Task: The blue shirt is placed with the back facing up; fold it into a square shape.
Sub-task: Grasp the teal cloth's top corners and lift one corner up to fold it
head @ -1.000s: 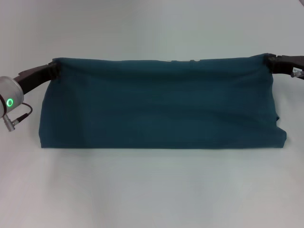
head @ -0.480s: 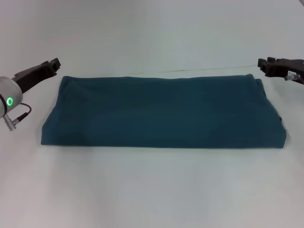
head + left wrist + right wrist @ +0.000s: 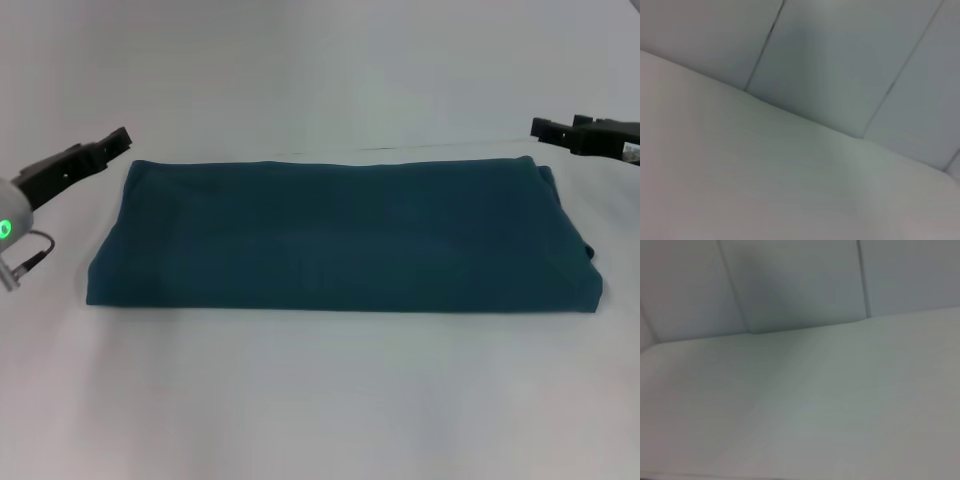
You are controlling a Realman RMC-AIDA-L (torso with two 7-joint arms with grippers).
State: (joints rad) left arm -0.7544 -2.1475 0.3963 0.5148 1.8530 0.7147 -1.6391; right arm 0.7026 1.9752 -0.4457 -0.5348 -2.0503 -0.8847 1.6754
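The blue shirt (image 3: 340, 235) lies flat on the white table (image 3: 320, 400) in the head view, folded into a wide dark teal rectangle with its plain side up. My left gripper (image 3: 122, 138) hovers just off the shirt's far left corner, open and holding nothing. At the far right corner my right gripper (image 3: 556, 127) is also open and clear of the cloth. Neither wrist view shows the shirt or any fingers.
Both wrist views show only the white tabletop (image 3: 740, 190) and pale wall panels (image 3: 800, 280) behind it. The left arm's silver wrist with a green light (image 3: 8, 225) sits at the left edge of the head view.
Several seconds ago both grippers held the shirt's far corners raised. They let go, the far edge dropped flat onto the table, and both grippers shifted slightly.
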